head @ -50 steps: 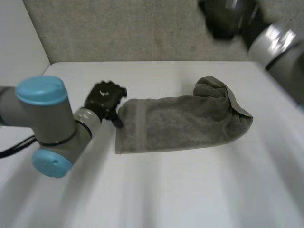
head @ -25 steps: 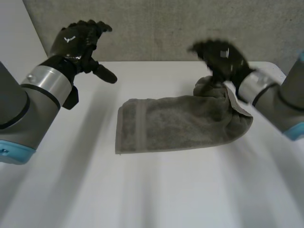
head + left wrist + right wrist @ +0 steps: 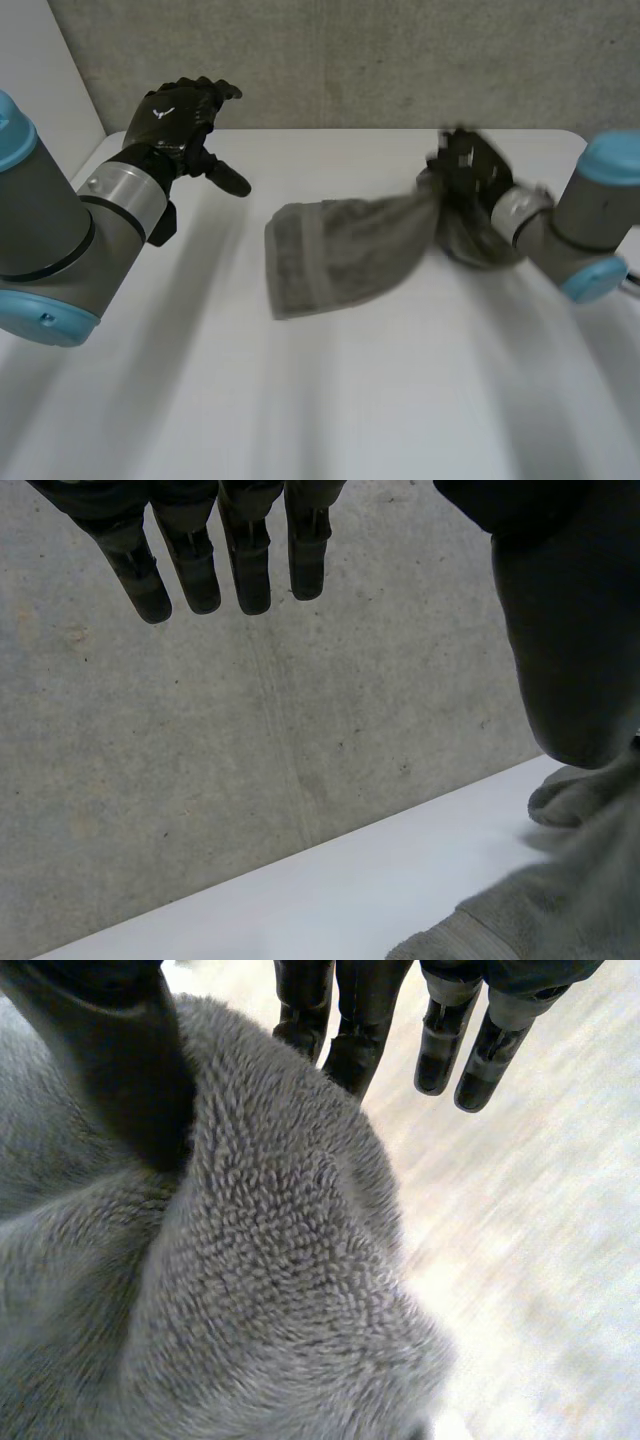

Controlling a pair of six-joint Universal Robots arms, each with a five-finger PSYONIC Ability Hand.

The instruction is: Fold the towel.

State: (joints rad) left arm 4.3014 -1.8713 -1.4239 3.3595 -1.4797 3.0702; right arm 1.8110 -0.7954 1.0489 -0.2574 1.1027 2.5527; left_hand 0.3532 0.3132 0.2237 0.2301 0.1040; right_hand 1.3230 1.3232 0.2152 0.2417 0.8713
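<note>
The white tabletop point(image 3: 330, 400) carries one thing, a grey towel point(image 3: 340, 250). It stretches from the middle of the tabletop toward the far right corner. Its left end, with a woven band across it, lies on the surface, and its right end is gathered up at the right hand point(image 3: 468, 170).

The left arm point(image 3: 60, 240) reaches in over the left edge and the right arm point(image 3: 580, 220) over the right edge.

In the right wrist view the thumb point(image 3: 120, 1070) digs into a thick bunch of towel point(image 3: 250, 1290). Two of the fingers point(image 3: 360, 1030) sit just behind the same ridge of pile, so the bunch looks pinched between them. The other fingers hang straight beside it.

The left hand point(image 3: 180, 115) hangs above the far left corner, well apart from the towel. Its fingers point(image 3: 250, 560) are straight and slightly spread, with nothing in them.

As I judge it, the fold is far from done. The towel looks drawn out and rumpled, with no neat layer laid over another and no edges matched. It has yet to be spread flat, one end carried over the other, and the result smoothed. The free left hand would likely need to take the end lying at the middle of the tabletop.
</note>
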